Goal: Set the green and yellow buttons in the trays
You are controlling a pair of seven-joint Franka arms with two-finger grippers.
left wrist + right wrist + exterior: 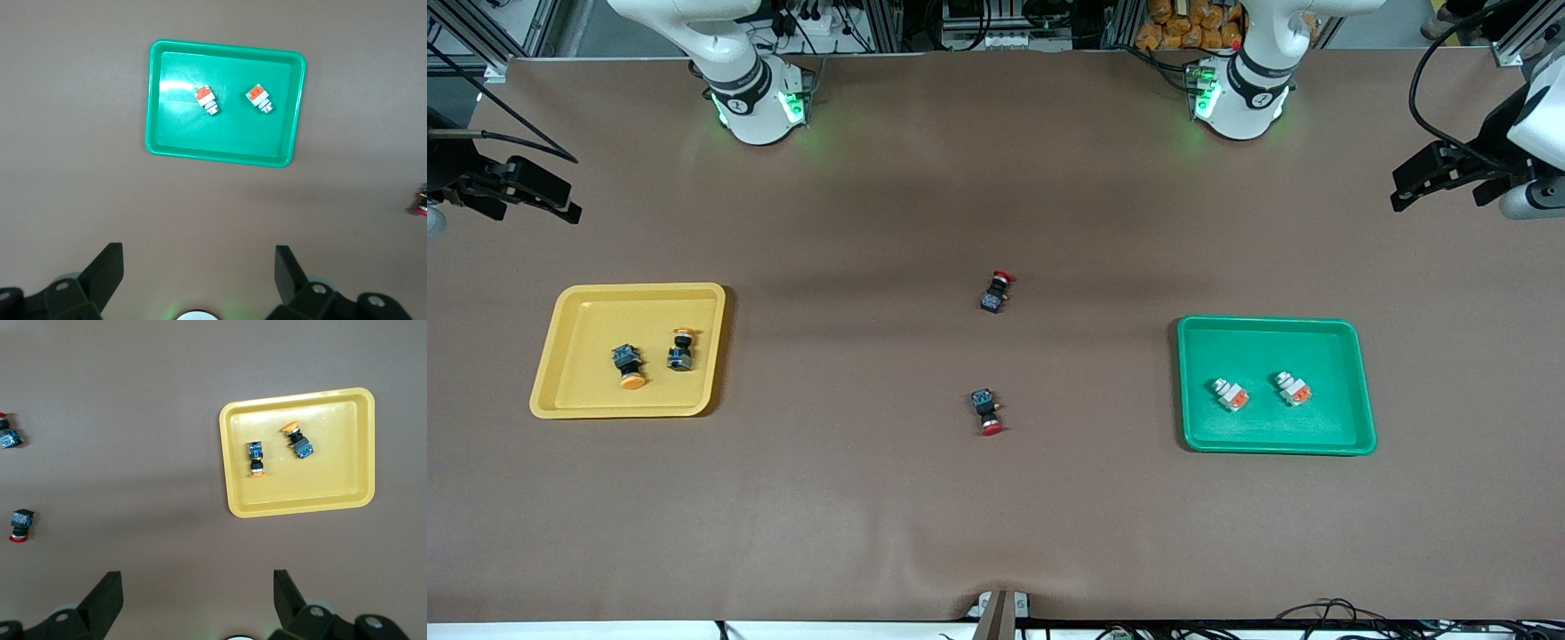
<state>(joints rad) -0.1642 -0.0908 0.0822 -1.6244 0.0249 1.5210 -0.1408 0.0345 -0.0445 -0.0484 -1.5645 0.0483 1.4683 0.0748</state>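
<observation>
On brown cloth, glossy round-cornered trays (560, 391), capped buttons (632, 365)

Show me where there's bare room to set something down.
Bare table lies between the yellow tray and the two red-capped switches, and between those and the green tray. The strip nearest the front camera is bare too. Each tray holds two buttons.

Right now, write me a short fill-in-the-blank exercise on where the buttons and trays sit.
1. The yellow tray holds ____ orange-capped buttons.
2. The two pale buttons lie in the ____ tray.
3. The two red-capped buttons lie on the bare ____, between the trays.
4. The left gripper and right gripper both have their jaws ____.

Missing words: two; green; table; open
</observation>
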